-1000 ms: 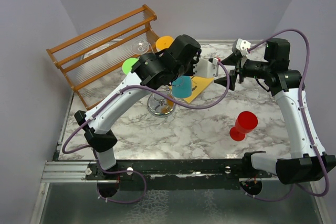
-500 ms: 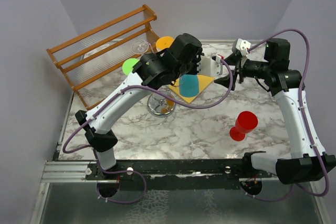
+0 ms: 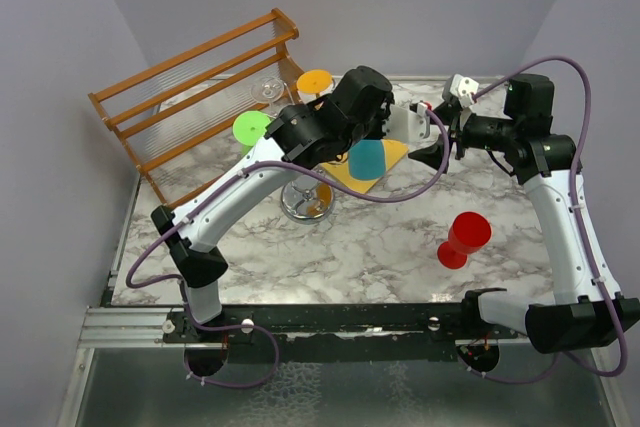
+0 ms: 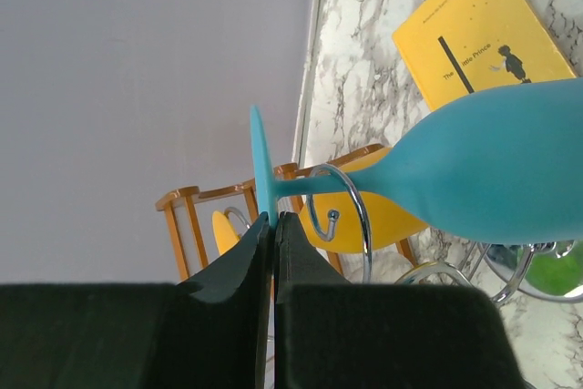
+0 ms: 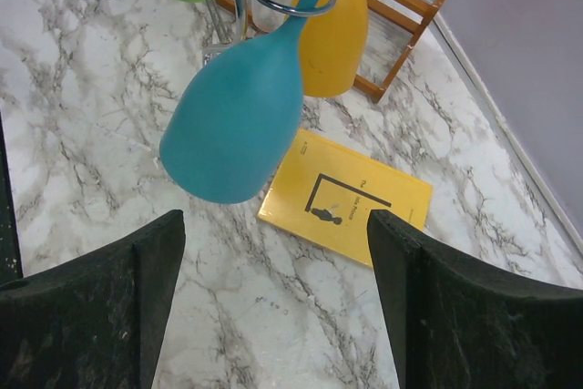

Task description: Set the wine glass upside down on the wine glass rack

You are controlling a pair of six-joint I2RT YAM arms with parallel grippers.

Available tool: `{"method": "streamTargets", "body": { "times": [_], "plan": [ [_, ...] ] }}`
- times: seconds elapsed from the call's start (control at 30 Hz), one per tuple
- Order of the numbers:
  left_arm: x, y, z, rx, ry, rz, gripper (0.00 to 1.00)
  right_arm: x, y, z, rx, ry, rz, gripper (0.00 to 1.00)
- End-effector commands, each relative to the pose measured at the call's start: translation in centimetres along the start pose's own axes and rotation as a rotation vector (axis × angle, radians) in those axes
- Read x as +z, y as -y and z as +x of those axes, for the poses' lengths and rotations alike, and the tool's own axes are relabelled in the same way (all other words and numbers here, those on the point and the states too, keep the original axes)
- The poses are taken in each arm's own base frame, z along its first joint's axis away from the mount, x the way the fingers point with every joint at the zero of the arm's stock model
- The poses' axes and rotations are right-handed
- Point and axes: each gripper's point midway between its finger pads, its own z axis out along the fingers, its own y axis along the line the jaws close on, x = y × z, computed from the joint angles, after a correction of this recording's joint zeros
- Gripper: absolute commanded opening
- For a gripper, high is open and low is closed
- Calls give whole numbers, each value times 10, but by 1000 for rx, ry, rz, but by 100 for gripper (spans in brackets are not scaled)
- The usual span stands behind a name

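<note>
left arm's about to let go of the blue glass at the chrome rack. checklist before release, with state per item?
1. Left gripper shut on the foot of the blue wine glass: ok.
2. Stem passes through a loop of the wine glass rack: ok.
3. Glass hangs straight: not ok. The bowl is lower than the foot, but the glass slants.
4. Foot seated on the loop: not ok. Bare stem shows between them.
5. Bowl clear of the orange glass: cannot tell, they overlap in view.
6. Right gripper open, empty, apart from the glass: ok.
</note>
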Motion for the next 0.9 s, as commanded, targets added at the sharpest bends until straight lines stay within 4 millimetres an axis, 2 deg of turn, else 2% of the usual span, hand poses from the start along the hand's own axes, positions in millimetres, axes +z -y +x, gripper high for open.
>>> {"method": "streamTargets", "body": {
  "times": [0.0, 0.37, 0.87],
  "plan": [
    [-1, -10, -1, -24, -15, -73, 0, -4, 2, -4, -18, -2, 34, 81],
    [2, -9, 11, -4, -74, -99, 0, -5, 5, -4, -16, -7, 49, 81],
    [-8, -13, 22, 0, -116, -120, 0, -3, 8, 2, -9, -20, 59, 81]
  ]
}}
